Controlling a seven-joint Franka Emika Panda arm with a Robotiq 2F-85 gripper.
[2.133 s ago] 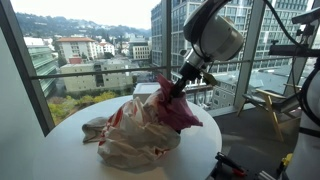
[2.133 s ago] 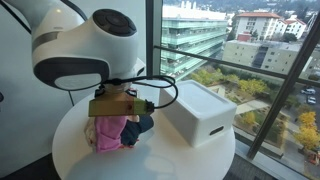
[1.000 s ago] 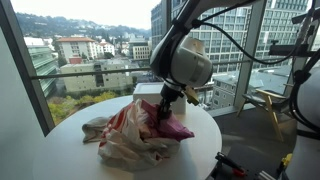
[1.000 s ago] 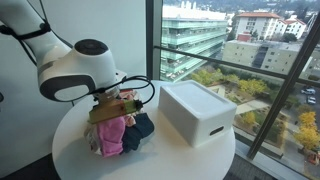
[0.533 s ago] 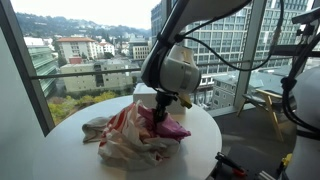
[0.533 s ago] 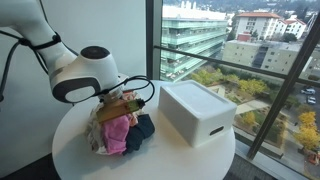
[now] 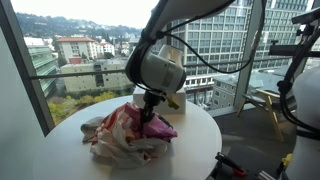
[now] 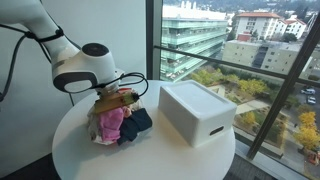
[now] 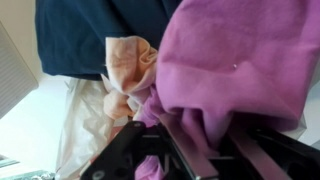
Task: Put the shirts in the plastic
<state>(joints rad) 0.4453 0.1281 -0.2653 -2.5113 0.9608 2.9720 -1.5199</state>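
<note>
Room: a solid white wall and large windows around me, with city blocks and trees outside.
Counter: a round white counter (image 7: 60,138) carries everything I work on.
White box: the white box (image 8: 197,110) stands just beside the pile, apart from my arm, and has no part in this job.
Plastic bag: the plastic bag (image 7: 112,148), crumpled white and red, lies slumped on the counter. As far as I can judge, its mouth faces my hand.
Pink shirt: the pink shirt (image 7: 160,128) is bunched at the bag's mouth, lying partly on the plastic and not yet buried in it.
Blue shirt: the dark blue shirt (image 8: 140,122) touches the pink one on the box side of the pile. I cannot tell whether it is inside the bag.
Step in hand: I judge that I am stuffing the pink shirt into the bag. To do it well I should push low and into the opening rather than onto the rim, so the plastic neither collapses nor slides. I should release only once most of the cloth is inside, then pull straight out so no fold comes with me.
Hand: my hand (image 7: 150,112) is low on the pile. Its fingers (image 9: 195,150) are drawn close together, pinching a fold of the pink shirt that spills over them in the wrist view.
</note>
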